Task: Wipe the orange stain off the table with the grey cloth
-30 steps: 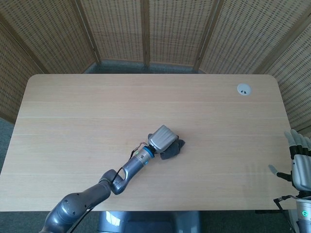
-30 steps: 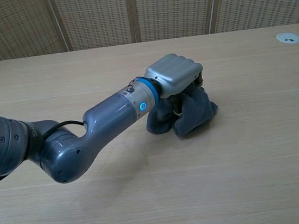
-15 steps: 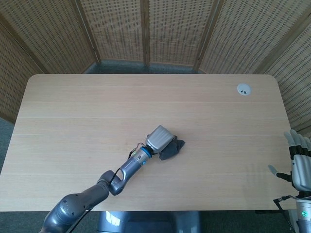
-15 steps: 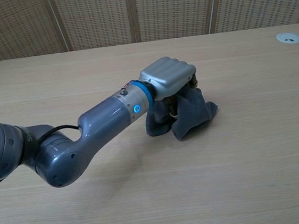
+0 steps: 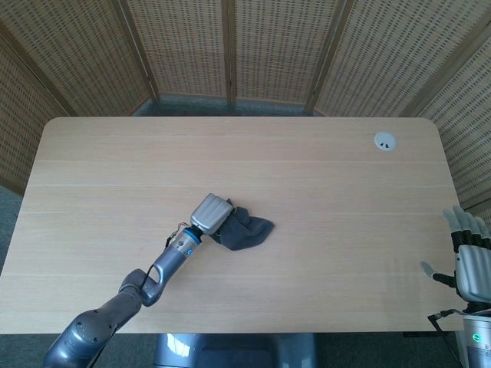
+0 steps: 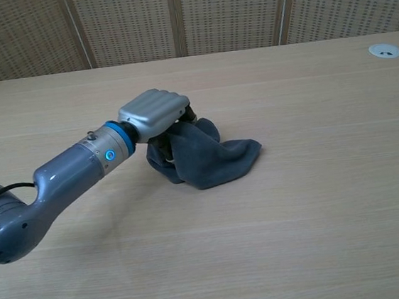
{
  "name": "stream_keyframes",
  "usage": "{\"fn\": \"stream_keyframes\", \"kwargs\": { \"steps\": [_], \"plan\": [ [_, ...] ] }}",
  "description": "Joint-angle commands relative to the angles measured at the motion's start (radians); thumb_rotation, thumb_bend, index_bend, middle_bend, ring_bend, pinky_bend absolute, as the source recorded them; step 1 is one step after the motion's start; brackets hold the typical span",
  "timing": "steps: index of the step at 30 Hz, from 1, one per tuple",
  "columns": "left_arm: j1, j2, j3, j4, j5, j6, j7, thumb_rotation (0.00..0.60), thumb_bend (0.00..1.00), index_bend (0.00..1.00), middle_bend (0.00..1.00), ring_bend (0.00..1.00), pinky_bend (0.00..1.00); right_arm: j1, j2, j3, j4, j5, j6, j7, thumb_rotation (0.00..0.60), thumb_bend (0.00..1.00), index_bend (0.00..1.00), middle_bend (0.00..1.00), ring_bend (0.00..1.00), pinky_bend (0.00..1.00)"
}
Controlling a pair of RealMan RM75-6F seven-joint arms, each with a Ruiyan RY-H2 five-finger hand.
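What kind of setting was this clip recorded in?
Probably an indoor lab or office corner set up for robot trials: a light wooden desk with a cable grommet, fenced by woven wicker screens, with grey carpet behind.

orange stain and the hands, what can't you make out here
- Orange stain: seen in neither view; possibly under the grey cloth, or already wiped.
- Left hand: fingers hidden by its back and the cloth, both views.
- Right hand: at head view's edge, absent from chest view.
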Motion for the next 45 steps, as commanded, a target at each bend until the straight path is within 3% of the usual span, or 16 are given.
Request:
{"fn": "stream_keyframes", "kwargs": {
  "steps": [1, 20, 38, 45],
  "plan": [
    [0.022, 0.025, 0.013, 0.007, 0.009, 0.014, -0.01, 0.6, 0.13, 0.72, 0.73, 0.72, 0.93, 0.001, -0.001, 0.001, 0.001, 0.002, -0.002, 0.001, 0.6, 0.0, 0.0, 0.0, 0.0, 0.0],
    [0.153, 0.164, 0.047, 0.042, 0.011, 0.015, -0.043, 0.6, 0.13, 0.72, 0.73, 0.72, 0.93, 0.0, -0.004, -0.005, -0.006, -0.009, 0.003, -0.011, 0.6, 0.0, 0.0, 0.0, 0.0, 0.0],
    [0.038, 0.073, 0.009, -0.012, 0.024, 0.026, 0.01, 0.6, 0.13, 0.72, 0.73, 0.72, 0.93, -0.001, 0.003, -0.001, -0.004, -0.003, 0.003, 0.006, 0.6, 0.0, 0.0, 0.0, 0.0, 0.0],
    [0.026, 0.1, -0.01, -0.055, 0.021, 0.067, 0.04, 0.6, 0.13, 0.72, 0.73, 0.72, 0.93, -0.002, 0.003, -0.001, -0.004, -0.005, 0.004, 0.005, 0.6, 0.0, 0.0, 0.0, 0.0, 0.0]
  ]
}}
